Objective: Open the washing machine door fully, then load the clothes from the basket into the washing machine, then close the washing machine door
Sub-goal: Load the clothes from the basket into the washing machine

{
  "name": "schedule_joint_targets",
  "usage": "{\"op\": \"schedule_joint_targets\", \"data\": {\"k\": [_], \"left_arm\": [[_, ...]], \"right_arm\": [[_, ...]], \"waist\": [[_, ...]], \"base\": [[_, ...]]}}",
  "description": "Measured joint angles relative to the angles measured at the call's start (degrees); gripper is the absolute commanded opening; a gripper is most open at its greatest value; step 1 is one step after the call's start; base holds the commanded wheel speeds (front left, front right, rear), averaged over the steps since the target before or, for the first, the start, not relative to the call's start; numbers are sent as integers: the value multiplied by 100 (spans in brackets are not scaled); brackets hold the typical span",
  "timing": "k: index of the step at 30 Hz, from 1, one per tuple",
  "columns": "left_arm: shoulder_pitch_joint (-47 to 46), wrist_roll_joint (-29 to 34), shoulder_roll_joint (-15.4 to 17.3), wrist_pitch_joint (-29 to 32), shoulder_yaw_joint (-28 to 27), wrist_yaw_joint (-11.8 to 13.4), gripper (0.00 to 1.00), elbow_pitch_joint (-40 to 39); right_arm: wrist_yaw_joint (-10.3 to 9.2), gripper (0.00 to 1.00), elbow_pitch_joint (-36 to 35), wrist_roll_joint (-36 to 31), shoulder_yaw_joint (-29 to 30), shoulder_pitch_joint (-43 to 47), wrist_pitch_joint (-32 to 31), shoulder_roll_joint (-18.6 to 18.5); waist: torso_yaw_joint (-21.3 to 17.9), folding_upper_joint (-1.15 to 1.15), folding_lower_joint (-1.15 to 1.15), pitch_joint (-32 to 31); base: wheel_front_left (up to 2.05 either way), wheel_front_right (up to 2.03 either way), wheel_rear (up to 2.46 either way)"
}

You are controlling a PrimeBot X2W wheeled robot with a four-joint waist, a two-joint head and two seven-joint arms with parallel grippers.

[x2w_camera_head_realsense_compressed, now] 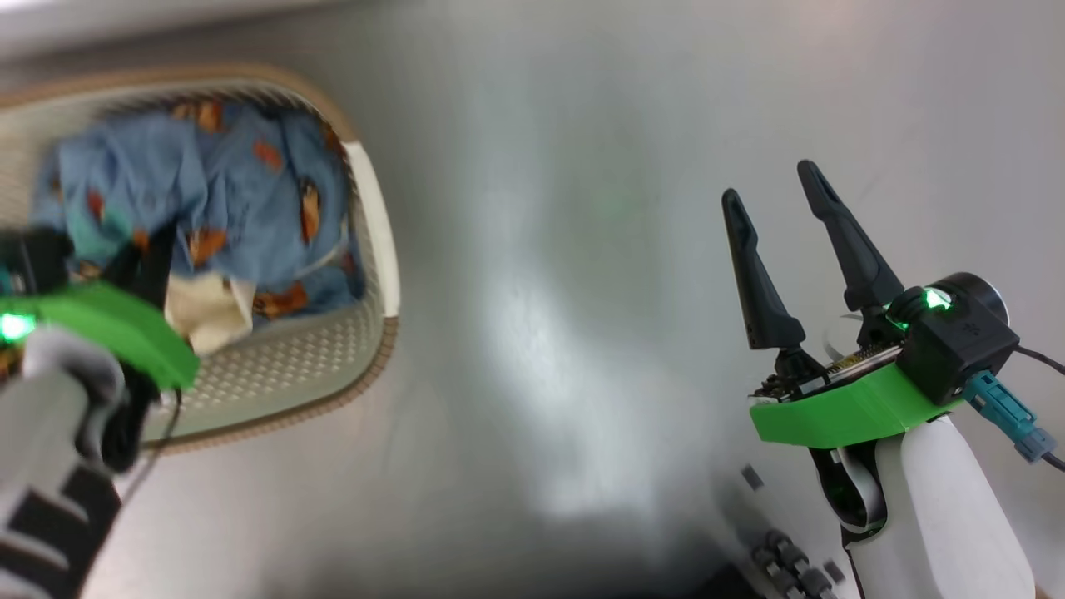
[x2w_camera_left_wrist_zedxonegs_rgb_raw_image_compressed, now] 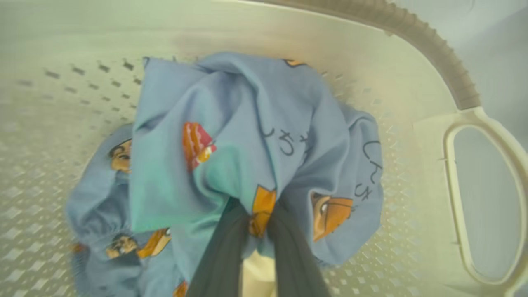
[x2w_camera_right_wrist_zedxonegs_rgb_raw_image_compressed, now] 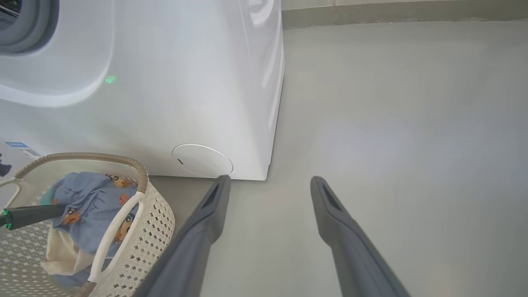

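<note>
The cream basket (x2w_camera_head_realsense_compressed: 287, 366) stands on the floor at the upper left and holds the blue printed clothes (x2w_camera_head_realsense_compressed: 241, 191) with a cream cloth (x2w_camera_head_realsense_compressed: 208, 312) among them. My left gripper (x2w_camera_head_realsense_compressed: 154, 245) reaches down into it. Seen from the left wrist, that gripper (x2w_camera_left_wrist_zedxonegs_rgb_raw_image_compressed: 258, 212) is shut on a bunched fold of the clothes (x2w_camera_left_wrist_zedxonegs_rgb_raw_image_compressed: 247, 115) inside the basket. My right gripper (x2w_camera_head_realsense_compressed: 770, 187) hangs open over bare floor, nothing between its fingers. The washing machine (x2w_camera_right_wrist_zedxonegs_rgb_raw_image_compressed: 165, 82) stands just behind the basket (x2w_camera_right_wrist_zedxonegs_rgb_raw_image_compressed: 152, 222). The washing machine door is out of view.
The washing machine's grey seal (x2w_camera_right_wrist_zedxonegs_rgb_raw_image_compressed: 29, 24), round white cap (x2w_camera_right_wrist_zedxonegs_rgb_raw_image_compressed: 202, 160) and blue label (x2w_camera_right_wrist_zedxonegs_rgb_raw_image_compressed: 16, 145) show on its front. Grey floor (x2w_camera_right_wrist_zedxonegs_rgb_raw_image_compressed: 392, 123) spreads to the right of the machine. A basket handle (x2w_camera_left_wrist_zedxonegs_rgb_raw_image_compressed: 486, 202) lies to the right of the held clothes.
</note>
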State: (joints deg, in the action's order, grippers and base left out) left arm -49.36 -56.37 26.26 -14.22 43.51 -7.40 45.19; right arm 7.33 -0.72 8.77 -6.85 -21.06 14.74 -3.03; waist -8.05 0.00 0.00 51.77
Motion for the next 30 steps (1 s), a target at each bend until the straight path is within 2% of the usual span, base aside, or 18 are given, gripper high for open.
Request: {"op": "schedule_joint_targets", "data": {"k": [5,14,20,30], "left_arm": [[1055,712,-250,1,-1111,0,0,-485],[2639,1782,-801,1,-2591,0,0,-1419],[3506,2346,-1112,0,-3209,0,0,-2004],[4514,3141,-1679,1,-3871,0,0,-2753]], "right_arm": [[0,100,177,35,91,226,0,1],[0,100,411,101,226,844,-1,1],[0,100,524,102,235,1228,-1,3],[0,100,720,100,372,1767,-1,9]], "waist": [[138,0,0,-557],[349,0,0,-1662],[433,0,0,-2378],[546,0,0,-3433]], "base": [[0,0,0],[0,0,0],[0,0,0],[0,0,0]]}}
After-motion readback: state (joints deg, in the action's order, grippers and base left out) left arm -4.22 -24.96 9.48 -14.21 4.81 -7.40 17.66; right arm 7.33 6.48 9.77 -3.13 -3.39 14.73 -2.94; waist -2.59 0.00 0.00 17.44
